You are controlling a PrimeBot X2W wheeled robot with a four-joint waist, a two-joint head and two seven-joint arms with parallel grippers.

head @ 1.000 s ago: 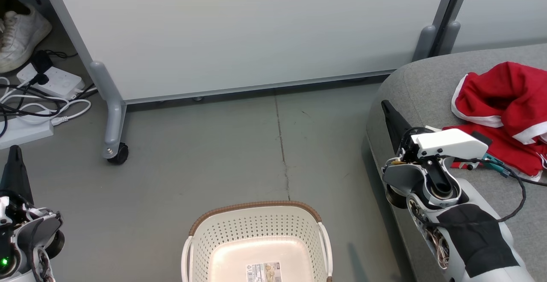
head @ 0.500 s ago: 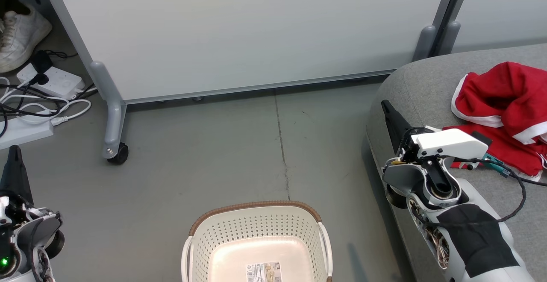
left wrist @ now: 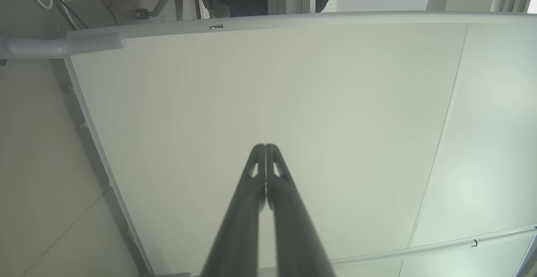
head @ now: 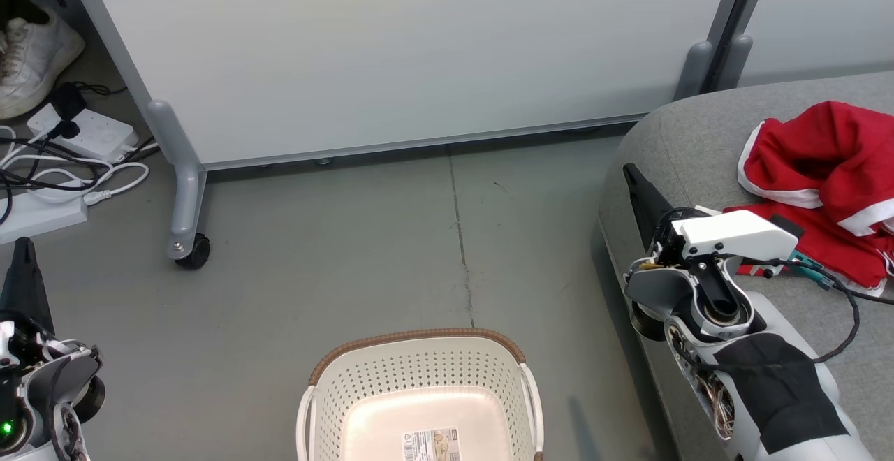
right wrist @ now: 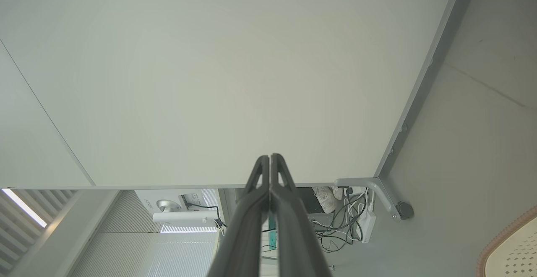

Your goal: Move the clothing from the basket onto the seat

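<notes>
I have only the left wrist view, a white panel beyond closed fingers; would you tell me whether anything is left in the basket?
Observer: In the head view, the basket is bare as far as it shows, with only a paper label on its bottom.
Operator: Thank you. Where is the load, then?
Observer: The red clothing lies in a heap on the grey seat, at the right of the head view.
Operator: And the other arm?
Observer: The right hand is shut and holds nothing; it is near the seat's rounded corner.
</notes>
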